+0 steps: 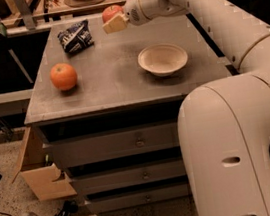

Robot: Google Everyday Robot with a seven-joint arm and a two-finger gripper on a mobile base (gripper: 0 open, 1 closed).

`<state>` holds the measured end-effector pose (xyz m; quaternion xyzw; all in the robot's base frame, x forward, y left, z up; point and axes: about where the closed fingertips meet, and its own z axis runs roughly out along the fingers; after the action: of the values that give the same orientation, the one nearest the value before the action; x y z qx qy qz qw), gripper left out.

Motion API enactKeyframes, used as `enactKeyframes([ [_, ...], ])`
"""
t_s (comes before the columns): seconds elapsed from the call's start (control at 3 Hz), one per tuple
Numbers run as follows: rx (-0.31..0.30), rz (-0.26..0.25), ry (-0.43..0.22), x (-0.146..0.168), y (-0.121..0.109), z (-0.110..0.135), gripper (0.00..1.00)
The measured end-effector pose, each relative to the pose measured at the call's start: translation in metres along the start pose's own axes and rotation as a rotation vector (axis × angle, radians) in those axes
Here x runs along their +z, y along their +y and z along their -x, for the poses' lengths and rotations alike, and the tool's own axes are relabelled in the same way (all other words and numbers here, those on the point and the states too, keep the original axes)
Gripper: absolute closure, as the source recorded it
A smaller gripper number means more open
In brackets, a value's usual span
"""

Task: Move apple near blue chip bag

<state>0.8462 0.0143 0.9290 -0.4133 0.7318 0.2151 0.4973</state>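
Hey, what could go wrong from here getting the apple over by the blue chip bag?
The apple is right at the gripper, near the far edge of the table; being round, it might roll off the back if dropped. The blue chip bag lies by a far corner, so an arm sweep toward it could shove it off.
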Motion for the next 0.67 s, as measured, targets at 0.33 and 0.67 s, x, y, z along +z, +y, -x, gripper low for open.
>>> enactKeyframes([
  [0.33,0.039,-0.063,-0.020,0.005,-0.023,-0.010,1.00],
  [0.67,0.076,-0.111,-0.016,0.018,-0.037,-0.030,1.00],
])
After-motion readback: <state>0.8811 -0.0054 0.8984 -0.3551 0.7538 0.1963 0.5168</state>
